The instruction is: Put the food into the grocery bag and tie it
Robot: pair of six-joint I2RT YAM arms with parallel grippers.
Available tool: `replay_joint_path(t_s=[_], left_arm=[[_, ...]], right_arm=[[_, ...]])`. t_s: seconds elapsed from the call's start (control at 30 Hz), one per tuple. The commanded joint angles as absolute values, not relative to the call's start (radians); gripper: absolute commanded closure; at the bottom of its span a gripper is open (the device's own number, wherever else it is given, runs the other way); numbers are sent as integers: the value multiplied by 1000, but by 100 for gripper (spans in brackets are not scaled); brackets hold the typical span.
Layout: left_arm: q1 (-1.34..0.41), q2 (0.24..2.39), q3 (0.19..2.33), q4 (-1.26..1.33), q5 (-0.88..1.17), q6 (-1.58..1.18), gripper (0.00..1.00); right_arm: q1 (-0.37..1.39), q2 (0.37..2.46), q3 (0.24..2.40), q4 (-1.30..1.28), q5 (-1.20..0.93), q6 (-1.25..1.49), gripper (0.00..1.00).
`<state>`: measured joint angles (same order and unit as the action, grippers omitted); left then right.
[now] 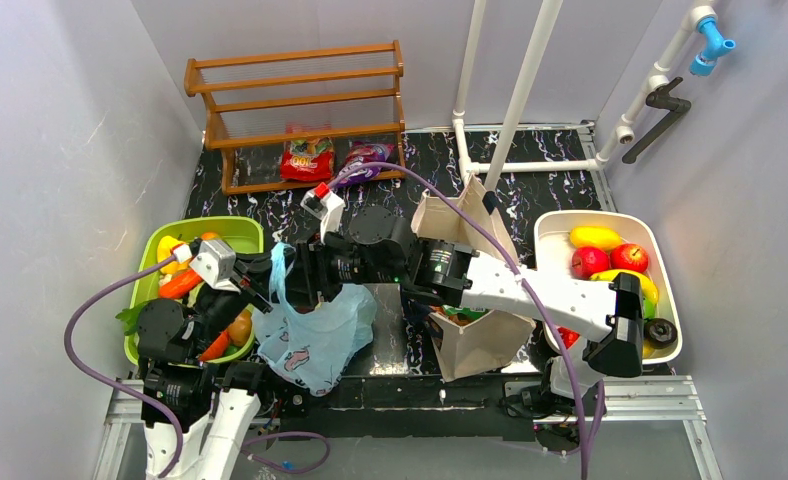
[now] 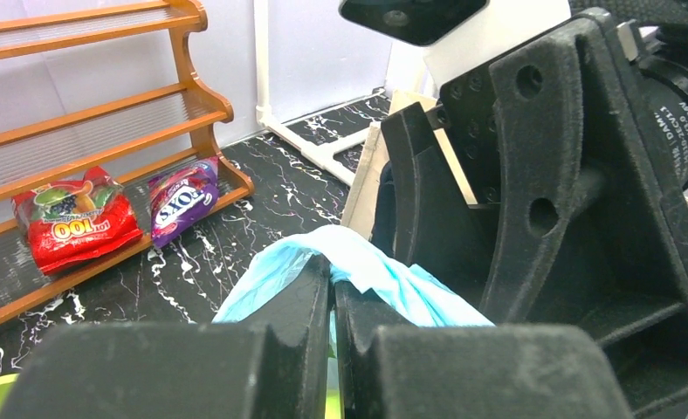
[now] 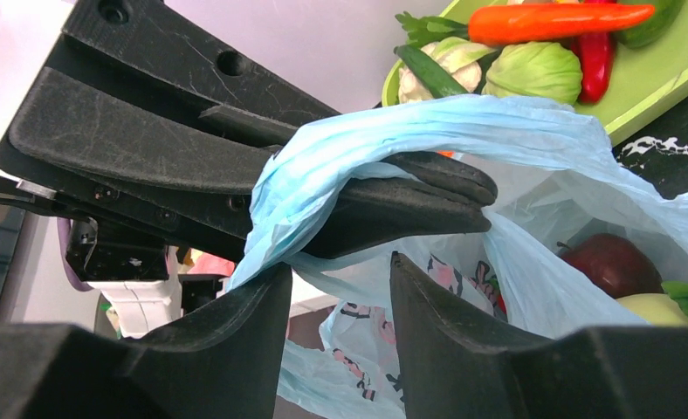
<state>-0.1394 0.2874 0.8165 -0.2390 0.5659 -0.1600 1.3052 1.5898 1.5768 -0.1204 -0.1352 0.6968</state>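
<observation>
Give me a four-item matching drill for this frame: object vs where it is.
Things:
1. grocery bag handle
2. carrot
3. red snack packet
4. red apples

Places:
A. in the white tub
B. pinched between the fingers of the left gripper
C. at the bottom of the wooden rack
D. in the green tray

Pairs: 1-B, 2-D, 3-C, 4-A

The left end effector (image 2: pixel 333 292) pinches the crumpled light-blue grocery bag (image 2: pixel 384 278).
</observation>
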Motion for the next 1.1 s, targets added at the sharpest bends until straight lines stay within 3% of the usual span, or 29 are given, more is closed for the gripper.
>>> replay_joint_path(t_s=[0.0, 0.23, 0.57, 0.73, 1.07], left_arm=[[-141, 276, 825, -219, 565, -182, 100], [-140, 279, 823, -216, 534, -189, 100], [-141, 304, 852, -251, 495, -194, 100], [-141, 305, 845, -243, 495, -215, 100], [-141, 289, 832, -251, 488, -215, 100]], right_arm=[[1310, 1533, 1554, 45, -34, 749, 47], [1312, 1541, 1536, 145, -102, 761, 42], [1312, 1577, 1543, 170, -131, 788, 44], [1312, 1595, 1549, 169, -144, 800, 58], [1312, 1604, 1539, 154, -164, 804, 99]])
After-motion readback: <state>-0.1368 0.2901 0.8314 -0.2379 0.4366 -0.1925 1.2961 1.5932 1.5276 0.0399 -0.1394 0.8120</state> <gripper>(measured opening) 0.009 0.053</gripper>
